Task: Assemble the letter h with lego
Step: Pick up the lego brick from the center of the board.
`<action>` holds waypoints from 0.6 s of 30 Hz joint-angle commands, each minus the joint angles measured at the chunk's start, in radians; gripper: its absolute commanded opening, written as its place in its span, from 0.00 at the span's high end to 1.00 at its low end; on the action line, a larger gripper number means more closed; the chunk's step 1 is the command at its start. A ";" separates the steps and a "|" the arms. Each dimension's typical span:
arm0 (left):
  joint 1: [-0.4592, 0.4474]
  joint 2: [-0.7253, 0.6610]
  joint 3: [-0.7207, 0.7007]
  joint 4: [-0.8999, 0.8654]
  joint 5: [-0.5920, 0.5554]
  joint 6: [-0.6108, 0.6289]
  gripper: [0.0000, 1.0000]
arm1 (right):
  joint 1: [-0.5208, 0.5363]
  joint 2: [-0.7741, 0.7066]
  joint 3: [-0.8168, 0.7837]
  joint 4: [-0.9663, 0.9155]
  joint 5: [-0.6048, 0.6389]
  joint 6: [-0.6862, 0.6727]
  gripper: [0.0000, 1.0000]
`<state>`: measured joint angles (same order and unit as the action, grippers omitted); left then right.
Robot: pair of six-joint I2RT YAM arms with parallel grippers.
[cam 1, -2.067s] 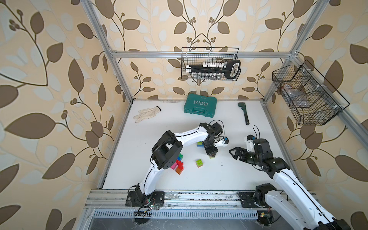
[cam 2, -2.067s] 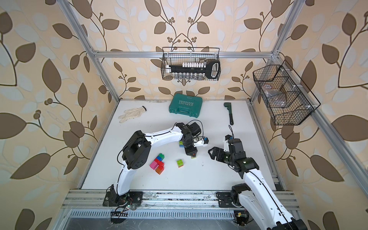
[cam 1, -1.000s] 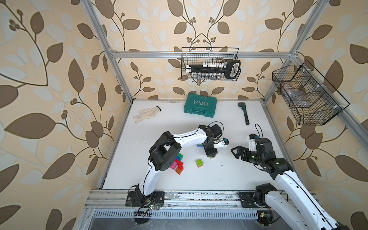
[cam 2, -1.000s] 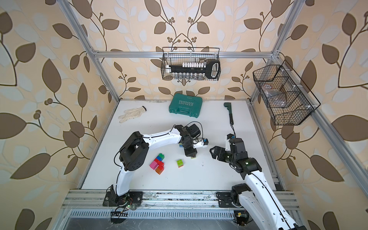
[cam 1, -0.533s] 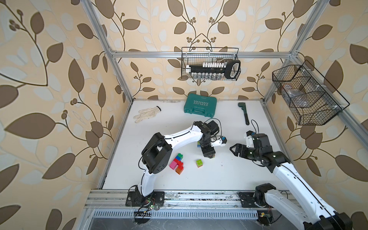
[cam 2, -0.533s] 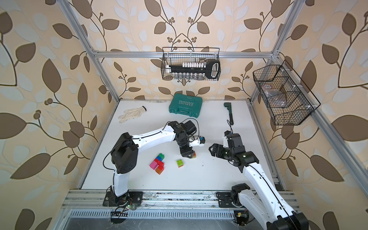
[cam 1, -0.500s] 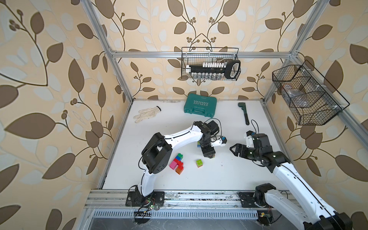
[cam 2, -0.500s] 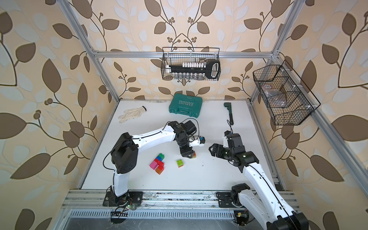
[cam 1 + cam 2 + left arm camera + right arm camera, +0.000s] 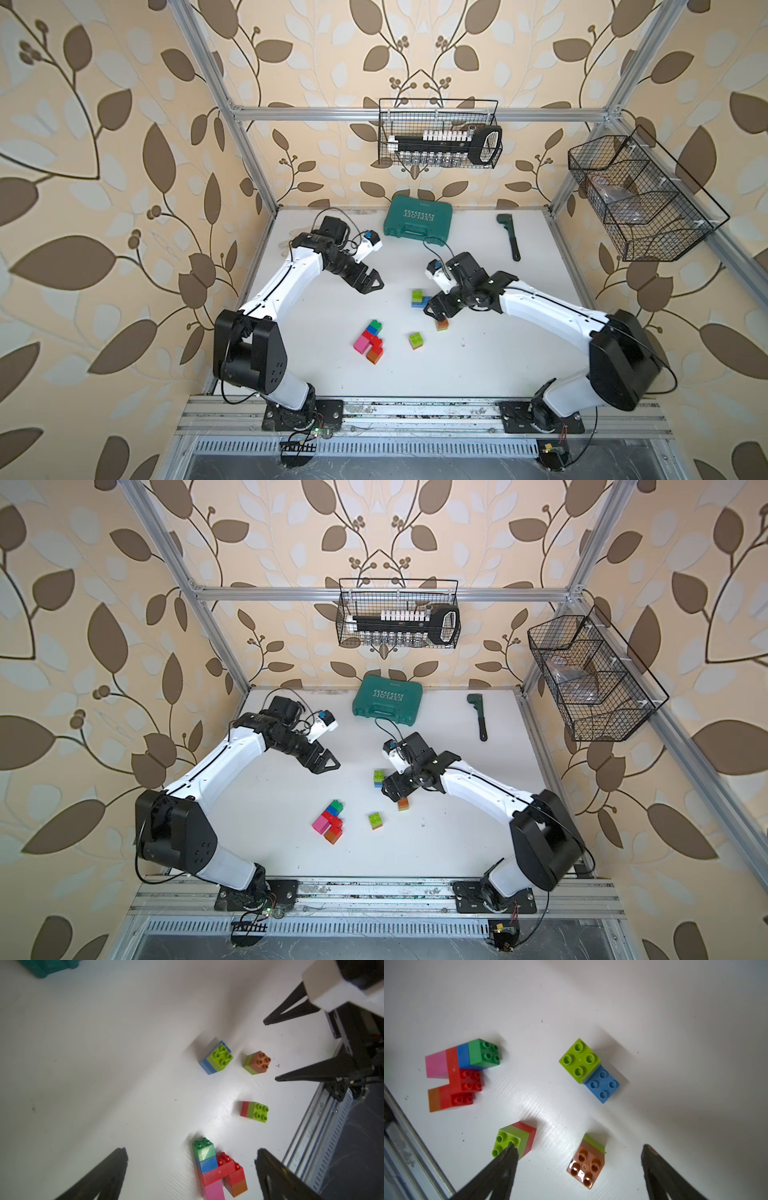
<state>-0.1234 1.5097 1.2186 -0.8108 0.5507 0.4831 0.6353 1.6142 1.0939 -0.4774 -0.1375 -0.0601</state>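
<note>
Top views: lego [image 9: 328,823] mid-table, four groups: one six-brick cluster [image 9: 369,341], three two-brick stacks [image 9: 419,298]. Your right gripper [image 9: 438,314] spread wide over orange-lime stack [image 9: 586,1160], gripping nothing. Your left gripper [image 9: 372,287] wide apart, empty, well clear of bricks. Bare table [image 9: 311,332] all round; front rail [image 9: 415,409] nearest edge; one teal case [image 9: 417,218], one wrench [image 9: 509,237] at back.

— Anything you can read in there?
— One word only: "EXPLOIT", in pale capitals on the teal case [image 9: 417,224]. In both top views it reads upside down to you, with a row of small chevrons printed alongside it.
— More?
— That's all you can make out.
</note>
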 commanded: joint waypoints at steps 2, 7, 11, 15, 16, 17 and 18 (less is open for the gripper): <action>0.119 -0.026 -0.113 0.152 0.011 -0.050 0.01 | 0.001 0.151 0.142 -0.074 -0.007 -0.296 0.12; 0.216 0.014 -0.198 0.239 0.023 -0.086 0.01 | 0.002 0.290 0.260 -0.169 -0.057 -0.434 0.16; 0.237 0.005 -0.234 0.269 0.030 -0.094 0.01 | 0.005 0.358 0.318 -0.211 -0.082 -0.471 0.31; 0.237 -0.024 -0.264 0.314 -0.005 -0.089 0.01 | 0.030 0.401 0.335 -0.192 -0.052 -0.477 0.44; 0.238 -0.028 -0.270 0.323 -0.005 -0.089 0.01 | 0.032 0.411 0.341 -0.190 -0.056 -0.472 0.48; 0.238 -0.028 -0.270 0.326 -0.006 -0.090 0.01 | 0.035 0.419 0.343 -0.179 -0.054 -0.462 0.52; 0.238 -0.027 -0.268 0.325 -0.007 -0.091 0.01 | 0.035 0.424 0.341 -0.169 -0.053 -0.459 0.55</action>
<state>0.1123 1.5249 0.9569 -0.5289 0.5423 0.4000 0.6594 2.0068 1.4055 -0.6361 -0.1837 -0.5072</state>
